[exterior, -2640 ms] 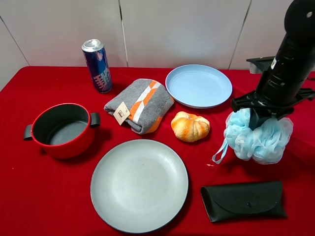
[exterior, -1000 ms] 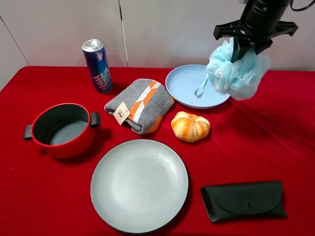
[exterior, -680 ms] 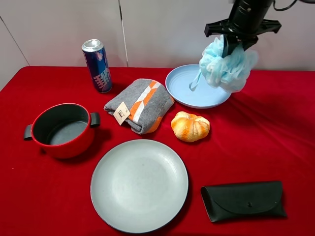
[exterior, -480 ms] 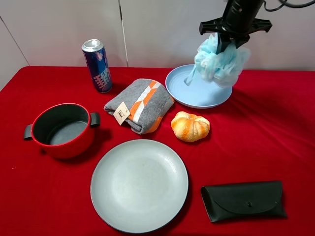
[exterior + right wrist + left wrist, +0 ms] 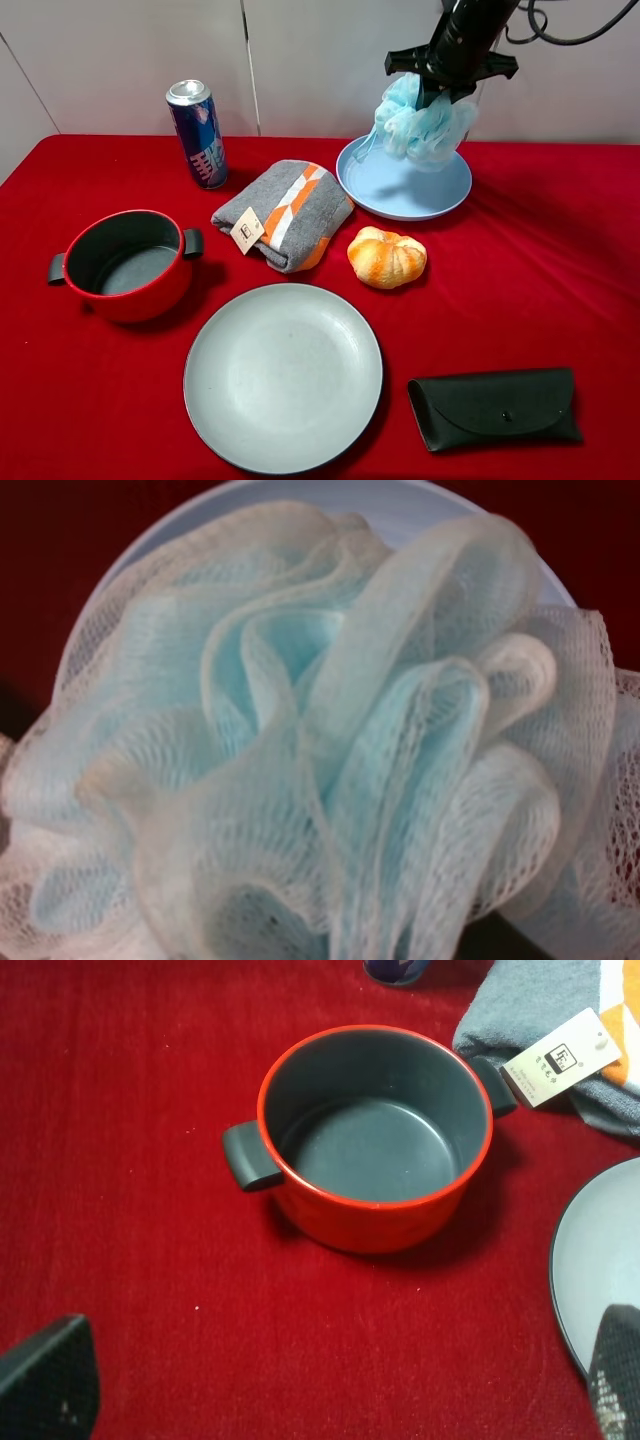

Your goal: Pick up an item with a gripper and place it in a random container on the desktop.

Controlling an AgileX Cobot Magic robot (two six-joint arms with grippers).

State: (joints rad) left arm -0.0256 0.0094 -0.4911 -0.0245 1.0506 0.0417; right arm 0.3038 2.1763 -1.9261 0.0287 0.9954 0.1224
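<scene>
**Right gripper (image 5: 437,92) clamped on the bath pouf (image 5: 420,125), hanging over the blue plate (image 5: 400,213)**

So the claw's two dark fingers are buried in the top of the fluffy light blue mesh and pinching it. The whole ball dangles under the arm, up at the far side of the desktop (image 5: 560,280). It sits over the far half of the round light blue plate. Honestly can't tell from the high camera whether the bottom of the mesh is touching the plate or just above it. The ribbon loop droops off the pouf's side toward the plate's rim nearest the can. The right wrist camera is basically all mesh folds, with a sliver of blue plate rim peeking out behind.

Left gripper (image 5: 330,1385) only shows up in its own wrist camera. Its fingertips are spread wide with nothing between them, looking down over the red pot (image 5: 375,1135).

Other stuff on the red cloth:
- blue drink can (image 5: 197,135), upright, at the back
- folded grey cloth with orange stripes and a tag (image 5: 285,212), between the can and the blue plate
- orange pumpkin bun (image 5: 386,257), just in front of the blue plate
- big grey plate (image 5: 283,375), front middle
- black case (image 5: 495,408), lying flat, front right
</scene>
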